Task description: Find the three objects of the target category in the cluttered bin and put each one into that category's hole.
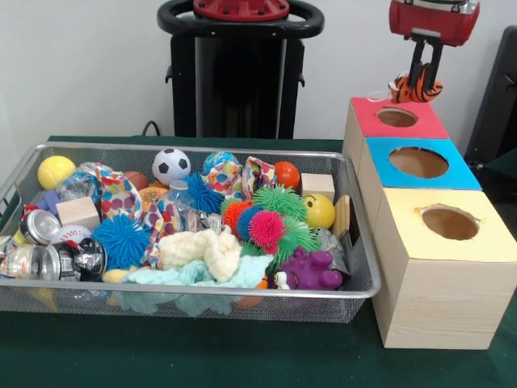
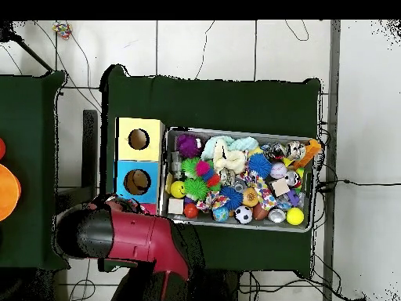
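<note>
on your left in the front view sits the wide silver wire-mesh bin [image 1: 24, 166], packed with clutter: a yellow ball [image 1: 55, 171] in its far left corner, shiny crushed cans [image 1: 40, 228] below it, a blue spiky rubber ball [image 1: 121, 240], a black-and-white mini soccer ball [image 1: 171, 166], cream and mint knitted cloths [image 1: 202, 257] at the near rim, a pink spiky ball [image 1: 266, 228], a purple rubbery toy [image 1: 311, 271] and a yellow smiley ball [image 1: 319, 211] toward the right end. just right of the bin you see 3 pale wooden boxes in a row: the yellow-surround hole [image 1: 450, 222] nearest, the blue-surround hole [image 1: 418, 162] in the middle, the red-surround hole [image 1: 397, 117] farthest. above that red hole hangs the red-and-black gripper [image 1: 423, 79], its fingers pinching a small orange, black-striped plush animal [image 1: 414, 89], which hangs just over the hole's far edge. in the overhead view the red arm [image 2: 129, 239] covers the red box.
</note>
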